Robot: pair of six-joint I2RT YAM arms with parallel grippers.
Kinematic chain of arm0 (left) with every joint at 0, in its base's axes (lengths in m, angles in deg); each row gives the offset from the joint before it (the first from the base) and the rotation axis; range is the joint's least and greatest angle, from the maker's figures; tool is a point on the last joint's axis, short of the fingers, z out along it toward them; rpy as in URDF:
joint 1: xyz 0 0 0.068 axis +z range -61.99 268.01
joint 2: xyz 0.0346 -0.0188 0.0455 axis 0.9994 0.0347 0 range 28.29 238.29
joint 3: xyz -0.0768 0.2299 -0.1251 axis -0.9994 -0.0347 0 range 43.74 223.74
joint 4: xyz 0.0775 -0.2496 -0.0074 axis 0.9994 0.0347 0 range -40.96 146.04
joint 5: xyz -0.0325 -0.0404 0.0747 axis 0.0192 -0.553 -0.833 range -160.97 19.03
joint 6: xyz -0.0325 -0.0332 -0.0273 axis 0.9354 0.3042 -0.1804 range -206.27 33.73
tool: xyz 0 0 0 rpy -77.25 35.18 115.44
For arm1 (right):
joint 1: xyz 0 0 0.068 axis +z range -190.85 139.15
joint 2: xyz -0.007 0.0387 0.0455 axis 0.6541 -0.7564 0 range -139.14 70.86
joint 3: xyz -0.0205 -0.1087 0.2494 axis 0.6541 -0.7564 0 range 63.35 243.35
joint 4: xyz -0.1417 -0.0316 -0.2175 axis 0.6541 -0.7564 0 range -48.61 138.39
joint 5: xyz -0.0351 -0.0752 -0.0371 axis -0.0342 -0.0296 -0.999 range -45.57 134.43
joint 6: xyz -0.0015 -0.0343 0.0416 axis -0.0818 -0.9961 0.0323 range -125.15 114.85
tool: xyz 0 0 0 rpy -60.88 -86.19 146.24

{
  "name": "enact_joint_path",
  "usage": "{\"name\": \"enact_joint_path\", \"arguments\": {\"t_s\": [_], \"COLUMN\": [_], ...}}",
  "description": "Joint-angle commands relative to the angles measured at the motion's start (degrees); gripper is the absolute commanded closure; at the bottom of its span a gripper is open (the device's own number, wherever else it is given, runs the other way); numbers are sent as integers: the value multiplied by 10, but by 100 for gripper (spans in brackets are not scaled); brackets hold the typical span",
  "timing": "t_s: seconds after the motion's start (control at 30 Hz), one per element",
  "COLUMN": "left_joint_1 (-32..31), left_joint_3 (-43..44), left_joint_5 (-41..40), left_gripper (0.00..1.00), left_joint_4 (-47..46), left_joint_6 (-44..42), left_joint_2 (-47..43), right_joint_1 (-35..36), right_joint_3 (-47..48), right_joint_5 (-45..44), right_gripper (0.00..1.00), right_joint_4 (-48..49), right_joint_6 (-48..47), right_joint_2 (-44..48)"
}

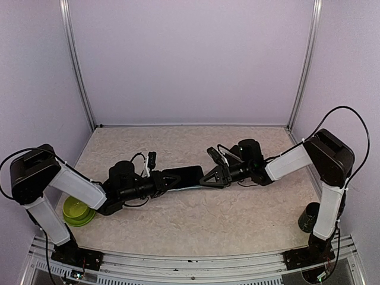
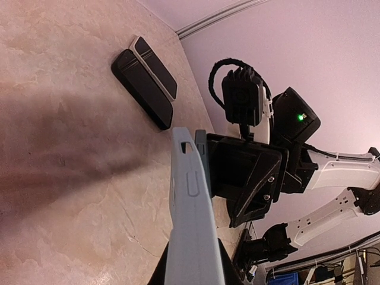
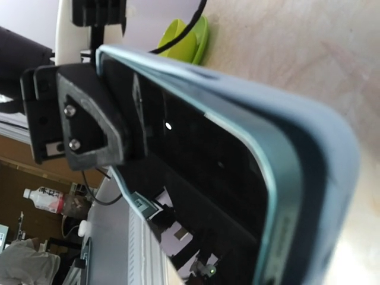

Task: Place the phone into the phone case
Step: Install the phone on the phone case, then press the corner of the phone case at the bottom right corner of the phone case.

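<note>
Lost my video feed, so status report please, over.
Left tool clamped on phone case. Right tool at its far end, grip unclear. Phone looks only partly seated inside. Green bowl well aside.

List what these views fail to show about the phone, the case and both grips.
- Top external: phone case, small and dark between left gripper and right gripper; its fit is unreadable.
- Right wrist: phone fills the view, near corner blurred; the right gripper's own fingers lie outside the frame.
- Left wrist: case edge-on, lower end cut off by the frame.
</note>
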Motion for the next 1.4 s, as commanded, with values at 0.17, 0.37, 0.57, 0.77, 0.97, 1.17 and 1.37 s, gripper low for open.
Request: {"name": "enact_joint_path", "arguments": {"t_s": [0.17,0.37,0.57,0.77,0.97,1.17,1.37], "left_joint_1": [11,11,11,10,-1,-11,-12], "left_joint_3": [-1,0,-1,-12,-13,-22,-26], "left_joint_5": [-62,-25,36,55,92,117,149], "left_gripper": [100,100,100,100,100,100,100], "left_joint_4": [4,-8,-30,-48,-63,-66,-65], "left_joint_6": [-54,-83,-124,-166,-210,-257,-277], "left_joint_2": [-58,-69,-77,-96,-109,-134,-151], "right_joint_1": [-45,-57,-56,-41,-18,-1,15], "right_joint_3": [-11,-25,-46,-58,-60,-60,-59], "right_joint_5": [15,12,18,33,45,53,64], "right_gripper": [52,47,42,41,41,40,40], "right_joint_4": [-87,-85,-66,-35,-20,-24,-22], "right_joint_6": [-71,-86,-97,-92,-99,-123,-138], "right_joint_2": [90,123,150,153,155,168,174]}}
